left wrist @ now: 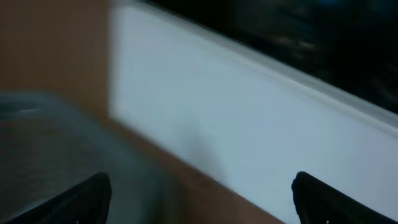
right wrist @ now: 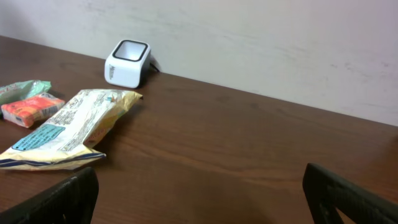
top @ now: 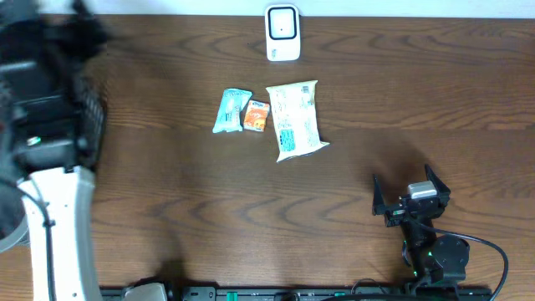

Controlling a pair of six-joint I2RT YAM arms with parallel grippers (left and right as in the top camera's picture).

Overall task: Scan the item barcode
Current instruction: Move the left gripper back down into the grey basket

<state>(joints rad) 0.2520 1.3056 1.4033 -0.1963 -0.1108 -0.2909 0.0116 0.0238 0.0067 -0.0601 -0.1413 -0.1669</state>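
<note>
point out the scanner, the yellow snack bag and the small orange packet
scanner (top: 282, 33): overhead view, centre of its white body
yellow snack bag (top: 297, 121): overhead view, middle of its printed face
orange packet (top: 256, 116): overhead view, centre of its top face

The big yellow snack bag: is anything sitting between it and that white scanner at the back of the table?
Nothing visible. Only bare table lies between the snack bag and the scanner; the teal packet and orange packet sit off to the bag's side.
</note>
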